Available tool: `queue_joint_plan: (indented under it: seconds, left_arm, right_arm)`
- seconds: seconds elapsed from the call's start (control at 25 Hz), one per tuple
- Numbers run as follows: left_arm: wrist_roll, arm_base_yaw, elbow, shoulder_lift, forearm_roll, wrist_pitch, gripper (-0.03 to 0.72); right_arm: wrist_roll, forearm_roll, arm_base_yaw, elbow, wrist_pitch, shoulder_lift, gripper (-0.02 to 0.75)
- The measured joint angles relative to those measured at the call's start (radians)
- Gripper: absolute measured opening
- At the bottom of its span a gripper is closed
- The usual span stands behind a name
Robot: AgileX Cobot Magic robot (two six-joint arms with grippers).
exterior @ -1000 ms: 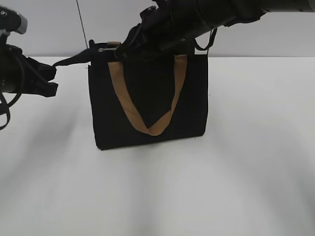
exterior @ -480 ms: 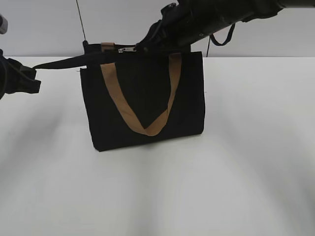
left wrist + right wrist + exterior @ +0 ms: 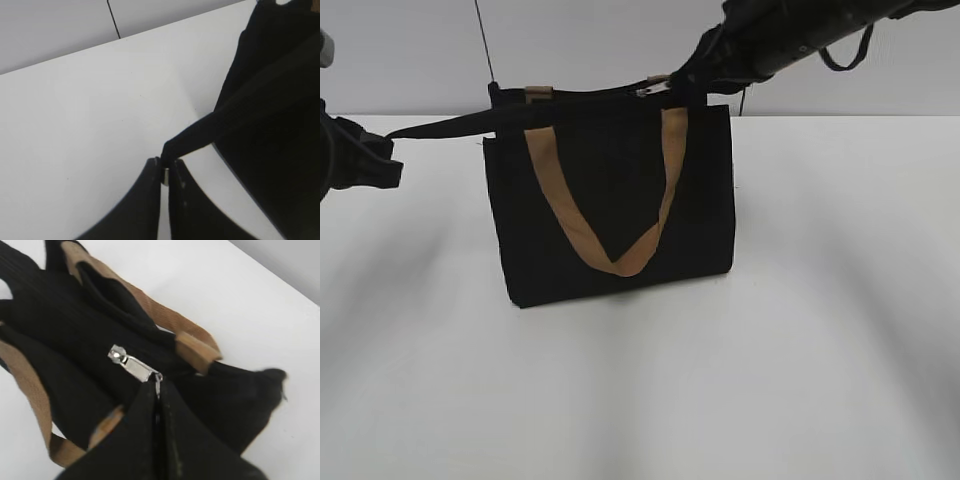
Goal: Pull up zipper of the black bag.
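Note:
The black bag [image 3: 610, 200] with tan handles stands upright mid-table; it also shows in the right wrist view [image 3: 65, 330] and the left wrist view [image 3: 280, 115]. My left gripper [image 3: 380, 160] [image 3: 165, 167] is shut on the end of the bag's black tab strap [image 3: 440, 126] [image 3: 192, 137] and holds it taut to the left. My right gripper [image 3: 685, 82] [image 3: 158, 390] is shut on the silver zipper pull [image 3: 653, 88] [image 3: 132, 365] on the bag's top edge, toward the right end.
The white table [image 3: 640, 380] carries only the bag. A thin black cable [image 3: 483, 40] runs up the pale wall behind. The table's far edge lies just behind the bag.
My right gripper has drawn the zipper pull along the bag's top from the left part to the right part. The left gripper drew the strap taut leftward, then held still.

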Motion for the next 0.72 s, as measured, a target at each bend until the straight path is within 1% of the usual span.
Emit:
queue_joint_plan:
  seconds: [0.16, 0.28, 0.36, 0.44, 0.56, 0.64, 0.68, 0.72]
  left_arm:
    - [0.000, 0.003, 0.000, 0.000, -0.010, -0.009, 0.013]
    - [0.000, 0.003, 0.000, 0.000, -0.020, -0.013, 0.013]
    - [0.000, 0.003, 0.000, 0.000, -0.055, -0.012, 0.027]
    - [0.000, 0.003, 0.000, 0.000, -0.093, -0.006, 0.084]
    - [0.000, -0.005, 0.000, -0.001, -0.163, 0.017, 0.258]
    - [-0.001, -0.022, 0.000, -0.013, -0.219, 0.051, 0.384]
    - [-0.001, -0.033, 0.000, -0.017, -0.245, 0.077, 0.425]
    - [-0.001, -0.045, 0.000, -0.020, -0.262, 0.110, 0.445]
  right_arm:
    - [0.026, -0.027, -0.034, 0.000, 0.006, -0.020, -0.015]
    - [0.029, -0.029, -0.031, 0.000, 0.020, -0.028, -0.015]
    - [0.030, -0.029, -0.024, 0.000, 0.037, -0.028, -0.001]
    - [0.031, -0.030, -0.020, 0.000, 0.074, -0.028, 0.061]
    - [0.044, -0.031, -0.017, 0.000, 0.146, -0.028, 0.246]
    - [0.082, -0.033, -0.017, 0.000, 0.198, -0.033, 0.387]
    - [0.103, -0.038, -0.017, 0.000, 0.220, -0.036, 0.434]
    - [0.130, -0.046, -0.017, 0.000, 0.246, -0.043, 0.476]
